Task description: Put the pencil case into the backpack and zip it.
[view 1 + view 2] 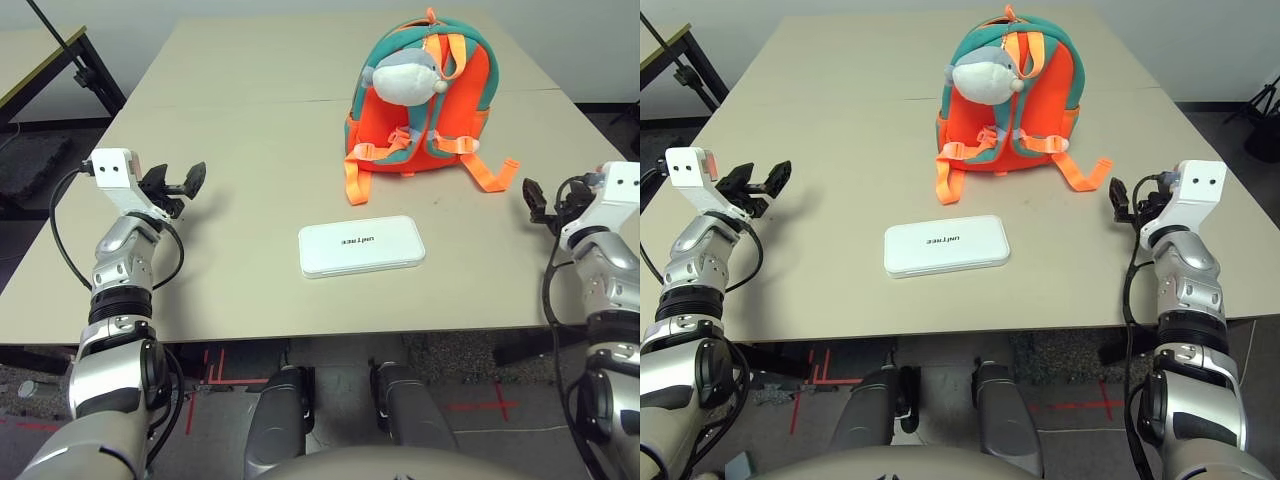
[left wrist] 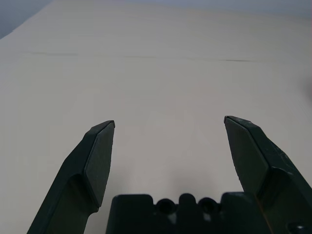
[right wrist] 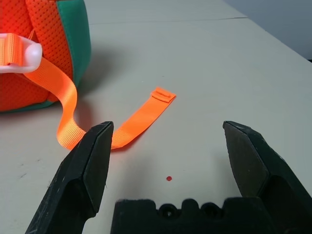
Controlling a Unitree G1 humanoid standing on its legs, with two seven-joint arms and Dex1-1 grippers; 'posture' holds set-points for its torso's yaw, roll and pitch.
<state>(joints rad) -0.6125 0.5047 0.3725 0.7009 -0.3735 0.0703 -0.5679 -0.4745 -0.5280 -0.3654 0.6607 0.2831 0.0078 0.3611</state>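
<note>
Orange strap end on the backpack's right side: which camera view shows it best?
The right wrist view: the strap end lies large and close, its stitched tip visible. Both eye views show it smaller, lying on the table.

- Backpack (image 3: 73, 39), orange mesh, teal-trimmed, to left
- Pale buckle (image 3: 33, 56), attached
- Orange strap (image 3: 146, 114), trailing right across table (image 3: 195, 73)
- Right gripper (image 3: 168, 123), black, spread wide
- Red dot (image 3: 168, 178), near side
</note>
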